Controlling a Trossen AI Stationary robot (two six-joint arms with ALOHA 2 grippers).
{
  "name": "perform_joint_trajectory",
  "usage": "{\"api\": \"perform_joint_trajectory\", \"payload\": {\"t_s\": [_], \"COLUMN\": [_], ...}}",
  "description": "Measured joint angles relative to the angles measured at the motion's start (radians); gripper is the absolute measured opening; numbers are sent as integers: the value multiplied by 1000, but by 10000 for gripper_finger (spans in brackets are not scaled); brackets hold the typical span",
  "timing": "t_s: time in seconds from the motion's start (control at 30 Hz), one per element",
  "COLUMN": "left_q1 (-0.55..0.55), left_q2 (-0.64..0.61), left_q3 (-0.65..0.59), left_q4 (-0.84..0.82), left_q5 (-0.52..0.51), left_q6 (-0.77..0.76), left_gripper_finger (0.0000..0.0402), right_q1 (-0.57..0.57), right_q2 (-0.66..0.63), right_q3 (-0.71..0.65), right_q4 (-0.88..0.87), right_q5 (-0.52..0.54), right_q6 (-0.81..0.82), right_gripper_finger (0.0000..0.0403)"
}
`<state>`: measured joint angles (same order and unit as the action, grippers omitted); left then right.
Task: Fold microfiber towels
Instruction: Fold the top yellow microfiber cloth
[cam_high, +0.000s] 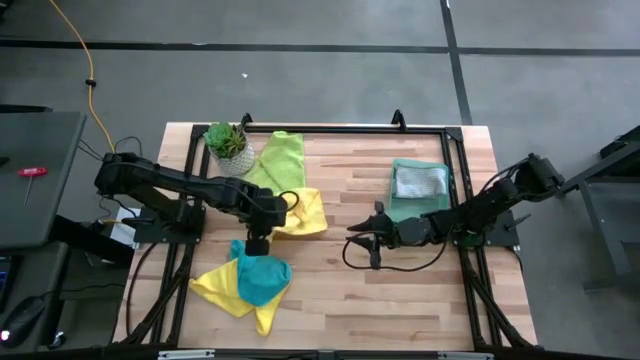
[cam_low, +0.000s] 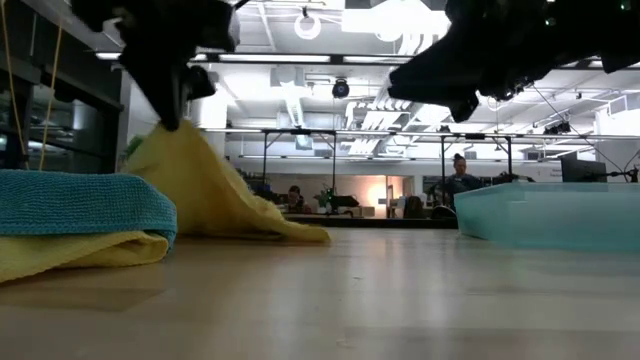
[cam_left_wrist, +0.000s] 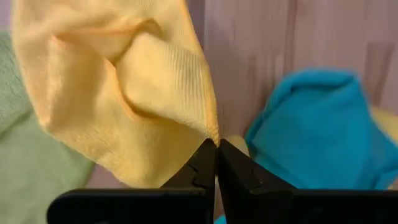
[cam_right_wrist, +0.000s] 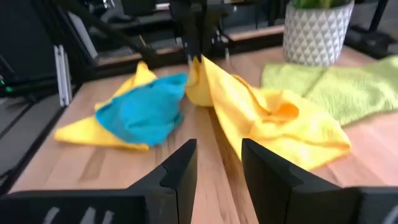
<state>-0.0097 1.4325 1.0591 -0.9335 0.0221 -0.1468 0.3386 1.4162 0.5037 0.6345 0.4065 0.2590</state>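
Yellow towel (cam_left_wrist: 124, 87) corner, left fingers (cam_left_wrist: 205, 168).

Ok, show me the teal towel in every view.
High: teal towel, lower left, on a yellow towel.
Low: far left edge, on that yellow one.
Left wrist: right side.
Right wrist: left of centre.
Shared landmark: the second yellow towel, pinched by the left claw.
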Motion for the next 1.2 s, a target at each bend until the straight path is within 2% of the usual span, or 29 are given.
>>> {"api": "perform_joint_trajectory", "payload": {"t_s": [0.2,0.33,0.5,0.63,0.77,0.83,0.93,1.1,1.2], "left_q1": [-30,-31,-32,-32,-33,-32,-35,-51,-59], "left_q2": [37,60,75,74,74,73,73,73,73], "left_q3": [-106,-141,-144,-144,-144,-144,-144,-144,-144], "left_q4": [104,154,160,153,155,160,165,175,181], "left_q5": [-84,-94,-94,-100,-120,-121,-118,-117,-116], "left_q6": [16,16,-5,-18,-25,-25,-36,-52,-52], "left_gripper_finger": [0,0,0,0,0,0,0,0,0], "right_q1": [0,-5,-49,-79,-107,-126,-160,-220,-246], "right_q2": [6,73,260,384,462,490,519,549,554], "right_q3": [0,5,146,319,449,497,538,558,555], "right_q4": [-113,-119,-157,-342,-528,-557,-596,-609,-614], "right_q5": [-6,-6,-46,-42,-18,-14,-15,-128,-151], "right_q6": [57,73,-27,-190,-245,-280,-321,-329,-329], "right_gripper_finger": [119,119,119,119,119,119,119,119,119]}}
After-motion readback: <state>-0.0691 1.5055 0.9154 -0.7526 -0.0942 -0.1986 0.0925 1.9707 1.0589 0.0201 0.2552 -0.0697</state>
